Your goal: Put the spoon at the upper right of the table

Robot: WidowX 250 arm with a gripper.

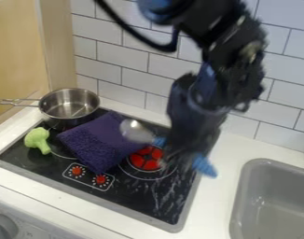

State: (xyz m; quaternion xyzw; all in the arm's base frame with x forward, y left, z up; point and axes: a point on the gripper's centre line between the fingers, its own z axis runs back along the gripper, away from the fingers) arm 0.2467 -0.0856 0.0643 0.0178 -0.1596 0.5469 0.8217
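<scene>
Blue-handled spoon (137,131), clasped in the gripper (177,156), slants lengthwise, bowl to upper left, handle end to lower right.

blue-handled spoon (137,131) in the gripper (174,155), above the stove (139,195) near purple cloth (100,142)

The black arm (232,51) enters from the top edge; the claw (179,156) hangs right of centre, pointing downward, in a closed grip.
</scene>
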